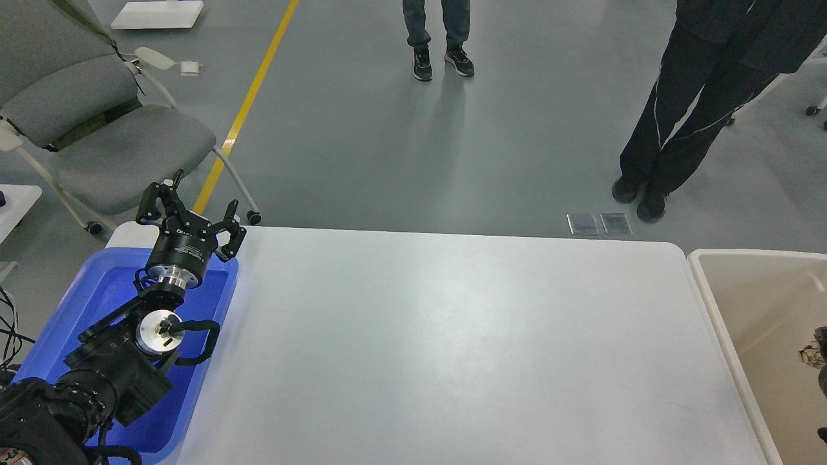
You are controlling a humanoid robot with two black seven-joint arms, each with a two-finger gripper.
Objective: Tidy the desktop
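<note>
The white desktop fills the middle of the head view and is bare. My left gripper is open and empty. It is held above the far end of the blue tray at the desktop's left edge. At the right edge, over the beige bin, a small crumpled brownish scrap shows beside dark parts of my right arm. The right gripper's fingers cannot be made out, and I cannot tell whether the scrap is held or lies in the bin.
A grey chair stands behind the table's far left corner. Two people stand on the floor beyond the far edge, one centre and one right. A yellow floor line runs away at left.
</note>
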